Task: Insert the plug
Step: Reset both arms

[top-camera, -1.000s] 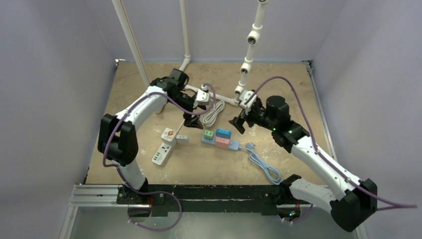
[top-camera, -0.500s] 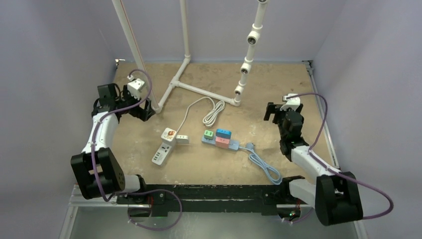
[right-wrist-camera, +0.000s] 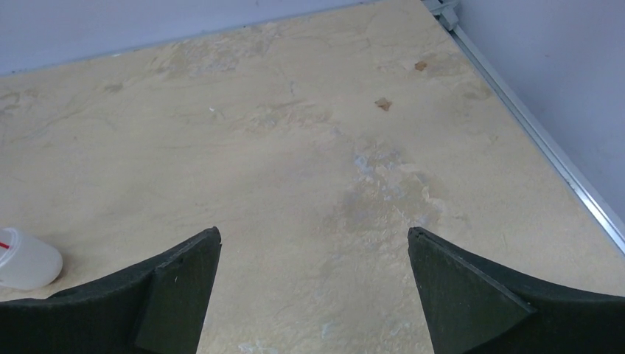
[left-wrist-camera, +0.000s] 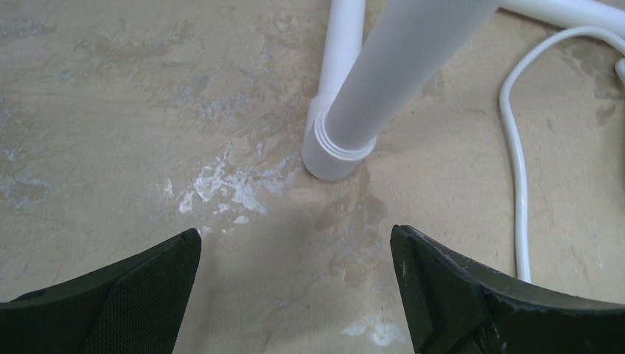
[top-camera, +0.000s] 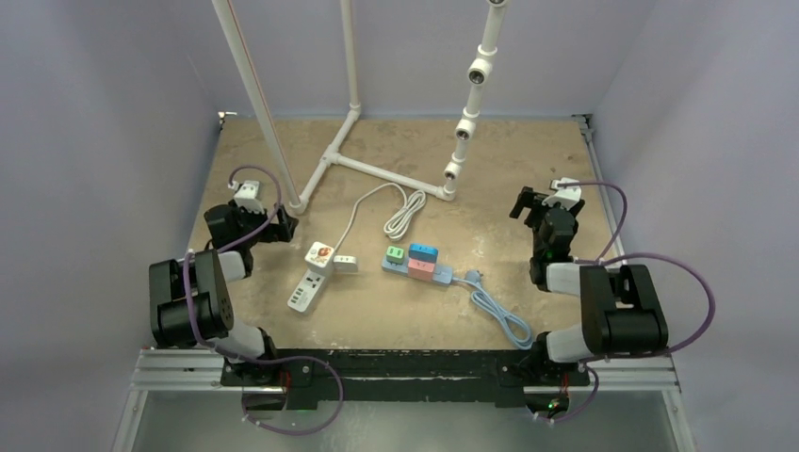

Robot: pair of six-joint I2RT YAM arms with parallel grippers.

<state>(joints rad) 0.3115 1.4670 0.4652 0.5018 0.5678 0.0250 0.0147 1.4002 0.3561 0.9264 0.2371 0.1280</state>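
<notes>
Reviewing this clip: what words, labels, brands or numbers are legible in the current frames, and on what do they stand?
No text can be read in any view.
white power strip: any markings are too small to read.
blue power strip: no legible label on it or its coloured adapters.
white cap: a red mark, too blurred to read as text.

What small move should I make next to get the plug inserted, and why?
Probably swing the left tool inward, towards the small white plug lying beside the white rectangular power strip. Both tools stand open and empty at the table's sides. The right tool looks farther from the plug, and the left one faces only the white plastic pipe foot.
</notes>
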